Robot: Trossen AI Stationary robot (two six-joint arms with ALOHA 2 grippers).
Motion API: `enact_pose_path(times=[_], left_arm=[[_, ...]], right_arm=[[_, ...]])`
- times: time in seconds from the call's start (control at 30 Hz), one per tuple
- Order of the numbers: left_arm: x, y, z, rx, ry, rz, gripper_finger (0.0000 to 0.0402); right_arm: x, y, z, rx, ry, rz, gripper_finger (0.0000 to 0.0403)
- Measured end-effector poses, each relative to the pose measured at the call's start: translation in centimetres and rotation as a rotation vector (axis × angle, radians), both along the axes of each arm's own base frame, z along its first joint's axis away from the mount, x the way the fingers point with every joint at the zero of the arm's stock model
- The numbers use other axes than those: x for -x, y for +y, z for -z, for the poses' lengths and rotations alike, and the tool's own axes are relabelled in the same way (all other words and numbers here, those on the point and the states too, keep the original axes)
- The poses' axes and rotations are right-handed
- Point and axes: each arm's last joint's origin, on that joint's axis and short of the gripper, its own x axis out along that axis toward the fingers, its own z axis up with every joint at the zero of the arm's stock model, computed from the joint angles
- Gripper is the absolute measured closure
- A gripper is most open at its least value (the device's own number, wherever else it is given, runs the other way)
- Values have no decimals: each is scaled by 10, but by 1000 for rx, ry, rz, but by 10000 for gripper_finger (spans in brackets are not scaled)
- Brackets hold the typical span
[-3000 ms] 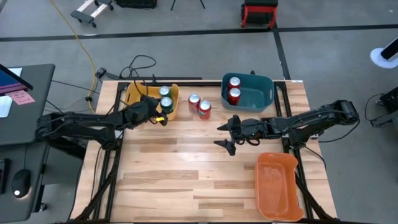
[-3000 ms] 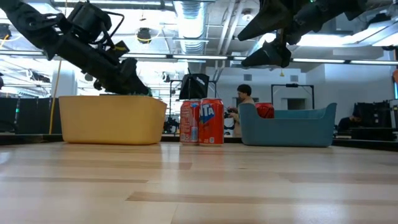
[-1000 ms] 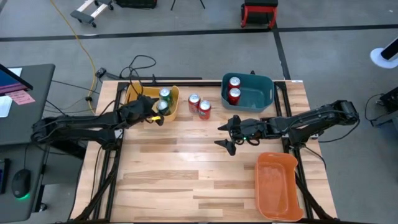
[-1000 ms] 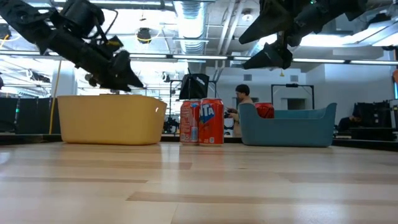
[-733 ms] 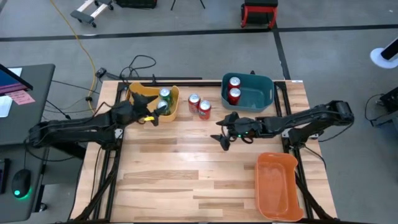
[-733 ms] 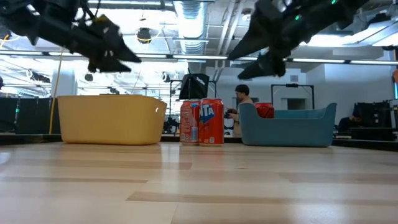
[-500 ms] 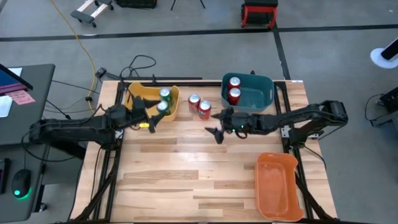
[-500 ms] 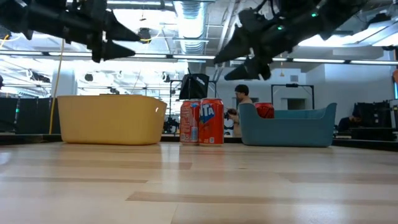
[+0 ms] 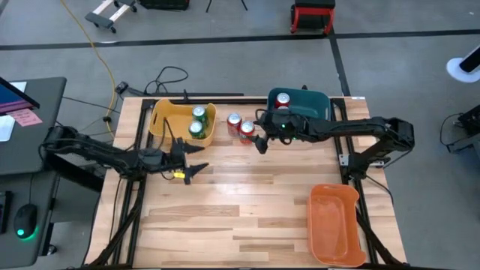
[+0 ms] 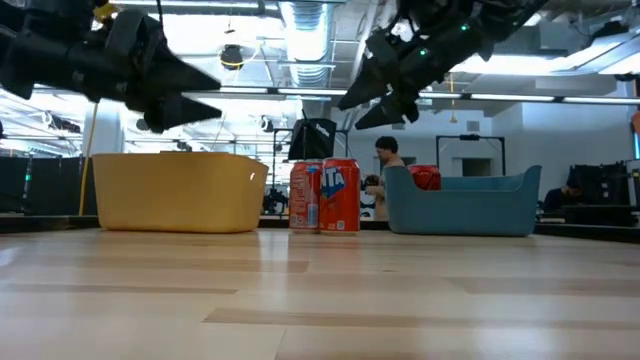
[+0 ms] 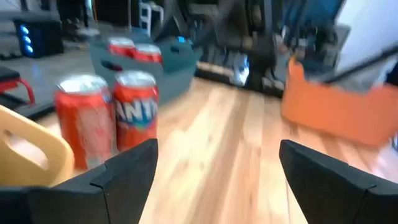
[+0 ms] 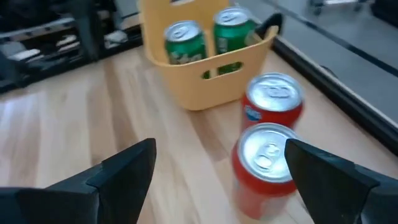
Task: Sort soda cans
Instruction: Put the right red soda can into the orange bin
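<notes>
Currently two glossy red soda cans [image 9: 240, 126] with silver tops stand touching on the pale wood-plank worktop [image 9: 247, 202] — right tool [image 9: 260, 136] released above them, left tool [image 9: 192, 160] released too.

Two green cans [image 9: 198, 121] sit in the yellow bin [image 9: 166, 120]. Two red cans [image 9: 241, 126] stand on the worktop [image 9: 247, 202]; the right gripper [image 9: 260, 129], jaws spread, hovers beside them.

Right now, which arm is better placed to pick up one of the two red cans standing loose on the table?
The right. The right gripper hangs open beside the two red cans, while the left gripper sits open farther off, in front of the yellow bin.
</notes>
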Motion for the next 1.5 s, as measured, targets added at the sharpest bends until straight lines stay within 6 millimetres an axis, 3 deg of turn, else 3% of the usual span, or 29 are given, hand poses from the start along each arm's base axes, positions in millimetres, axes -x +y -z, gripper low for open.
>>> enact_pose_path(times=[0.17, 0.33, 0.57, 0.8, 1.03, 1.3, 1.5], left_arm=[[-7, -13, 19, 19, 105, 45, 70], [-13, -20, 45, 28, 221, -65, 70], [-25, -28, 62, 77, 178, -55, 70], [-36, -31, 64, 94, 154, -57, 70], [-41, -32, 61, 78, 149, -69, 70], [-41, -32, 62, 74, 157, -73, 70], [-40, -28, 65, 70, 188, -116, 70]], right_arm=[[-5, 0, -5, 52, 7, -123, 26], [-6, -3, -9, 68, -2, -123, 26], [-1, -21, -9, -7, -22, -64, 26], [5, -40, -9, -37, -33, -35, 26], [2, -43, -7, 2, -45, 29, 26], [-12, -48, 25, 15, 61, 93, 26], [-24, -60, 13, -12, 50, 67, 26]])
